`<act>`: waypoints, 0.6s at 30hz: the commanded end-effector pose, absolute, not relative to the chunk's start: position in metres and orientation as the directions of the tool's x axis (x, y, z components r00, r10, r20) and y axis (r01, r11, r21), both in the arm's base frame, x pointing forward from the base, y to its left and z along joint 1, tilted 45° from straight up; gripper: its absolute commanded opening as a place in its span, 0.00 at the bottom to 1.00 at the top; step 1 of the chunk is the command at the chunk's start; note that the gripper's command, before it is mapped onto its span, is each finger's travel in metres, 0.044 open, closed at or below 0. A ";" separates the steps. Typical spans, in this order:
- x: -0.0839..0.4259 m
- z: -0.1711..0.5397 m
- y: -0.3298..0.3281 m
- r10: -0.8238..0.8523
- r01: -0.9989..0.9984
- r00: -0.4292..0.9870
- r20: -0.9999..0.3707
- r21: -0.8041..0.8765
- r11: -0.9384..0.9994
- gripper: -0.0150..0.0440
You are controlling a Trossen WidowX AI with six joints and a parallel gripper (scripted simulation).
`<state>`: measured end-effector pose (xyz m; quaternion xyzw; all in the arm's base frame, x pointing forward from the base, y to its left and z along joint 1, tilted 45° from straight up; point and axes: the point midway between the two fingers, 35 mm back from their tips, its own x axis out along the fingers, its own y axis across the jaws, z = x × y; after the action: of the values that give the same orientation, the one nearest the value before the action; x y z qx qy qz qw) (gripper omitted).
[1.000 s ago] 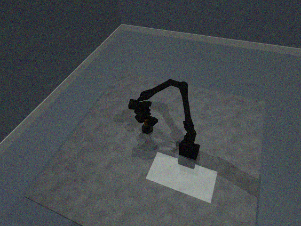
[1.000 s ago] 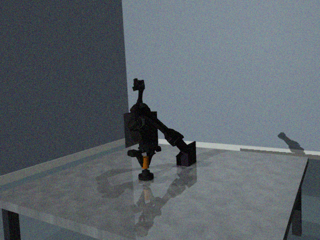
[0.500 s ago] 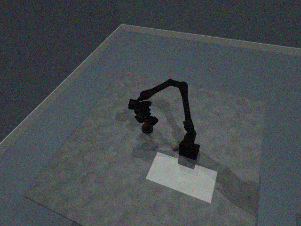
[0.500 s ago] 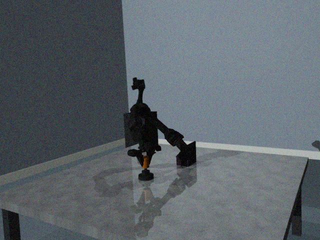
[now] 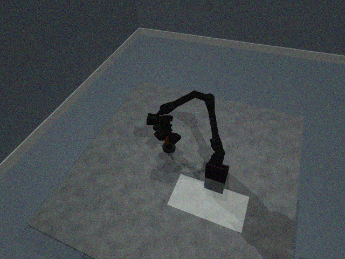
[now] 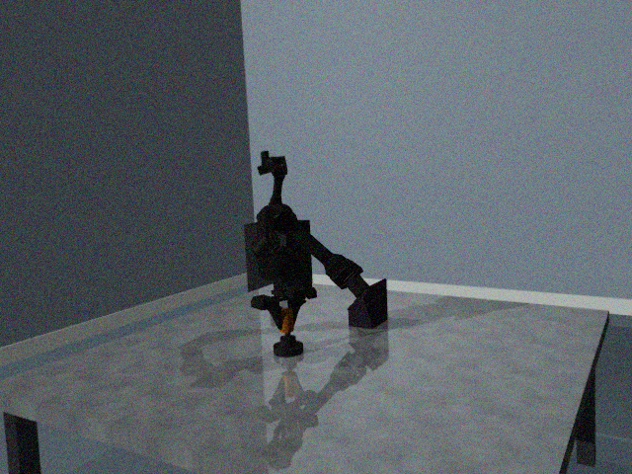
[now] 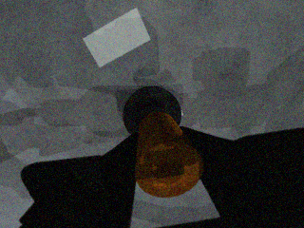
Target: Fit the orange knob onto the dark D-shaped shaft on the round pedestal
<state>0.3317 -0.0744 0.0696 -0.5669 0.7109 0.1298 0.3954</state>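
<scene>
The orange knob (image 5: 166, 140) (image 6: 287, 320) (image 7: 167, 182) is between the fingers of my gripper (image 5: 167, 138) (image 6: 286, 325) (image 7: 159, 133), which is shut on it. The knob leans slightly in the exterior view. The dark round pedestal (image 5: 168, 150) (image 6: 288, 349) (image 7: 130, 116) stands on the table directly below. The knob's lower end is at the top of the dark shaft, above the pedestal's wide base. Whether it touches or surrounds the shaft tip I cannot tell. The knob's hole and the shaft's flat side are hidden.
The arm's dark base (image 5: 216, 172) (image 6: 368, 308) stands on the grey mottled table (image 5: 111, 195) (image 6: 459, 387), behind and right of the pedestal in the exterior view. A bright white rectangle (image 5: 203, 200) (image 7: 116, 37) lies beside the base. Shadows and reflections cross the tabletop.
</scene>
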 end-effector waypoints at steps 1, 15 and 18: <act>0.334 0.072 -0.074 -0.704 -0.909 -0.036 -0.709 -0.269 0.317 0.25; 0.330 0.069 -0.073 -0.704 -0.910 -0.036 -0.710 -0.269 0.317 0.25; 0.329 0.068 -0.072 -0.704 -0.910 -0.036 -0.710 -0.269 0.317 0.25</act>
<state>0.3303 -0.0743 0.0690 -0.5676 0.7096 0.1291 0.3970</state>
